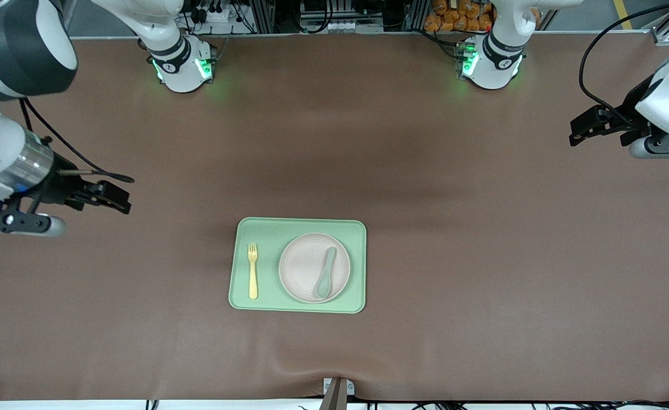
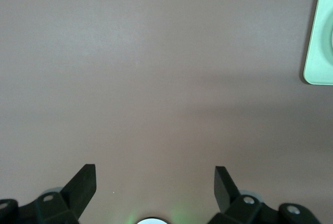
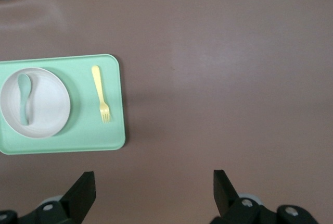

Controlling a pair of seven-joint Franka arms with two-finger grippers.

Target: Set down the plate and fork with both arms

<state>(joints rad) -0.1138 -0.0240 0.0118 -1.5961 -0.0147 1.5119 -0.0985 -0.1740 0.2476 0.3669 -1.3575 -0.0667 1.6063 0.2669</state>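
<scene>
The pale beige plate (image 1: 314, 267) lies on the light-green tray (image 1: 243, 296), on the half toward the left arm's end. A grey-green spoon (image 1: 327, 271) lies in the plate. The pale-yellow fork (image 1: 252, 270) lies on the tray beside the plate, toward the right arm's end. The right wrist view shows the plate (image 3: 47, 107), fork (image 3: 100, 93) and tray (image 3: 93, 138). My right gripper (image 1: 119, 199) is open and empty, up over bare table at the right arm's end. My left gripper (image 1: 578, 132) is open and empty, up over bare table at the left arm's end.
The brown table mat (image 1: 482, 256) surrounds the tray on all sides. The left wrist view shows only a corner of the tray (image 2: 318, 62). A small metal bracket (image 1: 337, 390) sits at the table's edge nearest the front camera.
</scene>
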